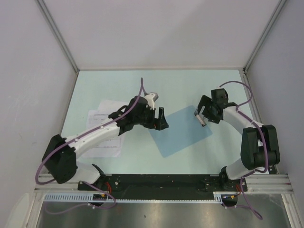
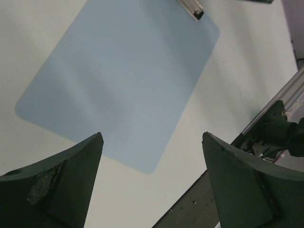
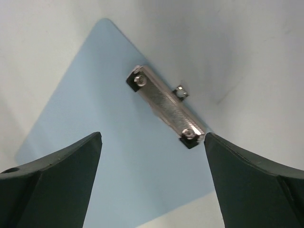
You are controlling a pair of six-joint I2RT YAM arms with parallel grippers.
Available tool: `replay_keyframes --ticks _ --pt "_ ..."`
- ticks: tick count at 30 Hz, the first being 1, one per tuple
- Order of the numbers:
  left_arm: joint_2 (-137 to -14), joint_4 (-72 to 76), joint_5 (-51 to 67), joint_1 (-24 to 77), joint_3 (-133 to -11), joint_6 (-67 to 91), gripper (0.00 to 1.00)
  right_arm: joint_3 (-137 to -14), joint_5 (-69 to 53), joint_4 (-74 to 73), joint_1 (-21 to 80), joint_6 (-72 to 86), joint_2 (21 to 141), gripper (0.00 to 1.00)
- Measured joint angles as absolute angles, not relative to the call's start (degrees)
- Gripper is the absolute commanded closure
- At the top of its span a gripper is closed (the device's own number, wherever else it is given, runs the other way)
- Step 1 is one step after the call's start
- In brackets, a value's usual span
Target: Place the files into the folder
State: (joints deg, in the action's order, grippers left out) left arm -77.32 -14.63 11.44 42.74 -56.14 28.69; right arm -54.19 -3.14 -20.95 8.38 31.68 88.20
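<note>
The folder (image 1: 180,132) is a flat pale-blue sleeve lying at an angle in the middle of the table, with a metal clip (image 1: 200,117) on its far right edge. In the right wrist view the folder (image 3: 109,142) and its clip (image 3: 166,107) lie just ahead of my right gripper (image 3: 152,135). That gripper (image 1: 202,111) hovers open over the clip end, holding nothing. My left gripper (image 1: 163,121) stands open and empty at the folder's left side, above its left corner. The files (image 1: 99,116), white printed sheets, lie far left, partly under the left arm.
White enclosure walls close in the table on the left, back and right. A black and aluminium rail (image 1: 166,180) carrying the arm bases runs along the near edge, and the rail (image 2: 285,102) also shows in the left wrist view.
</note>
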Motion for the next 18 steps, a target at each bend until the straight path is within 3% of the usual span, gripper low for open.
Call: replay_keyframes --ticks 4,9,18 --pt "-85.56 -12.75 12.95 42.76 -56.42 29.61 0.16 -54.04 -2.22 -21.67 6.44 26.52 87.88 0.05" --pt "-93.03 -11.31 13.52 42.74 -57.04 30.65 0.16 -53.74 -2.35 -20.73 4.93 21.96 89.19 0.05" --pt "-92.18 -7.33 13.32 42.76 -54.06 32.23 0.16 -51.57 -3.73 -18.31 8.45 20.32 92.07 0.06"
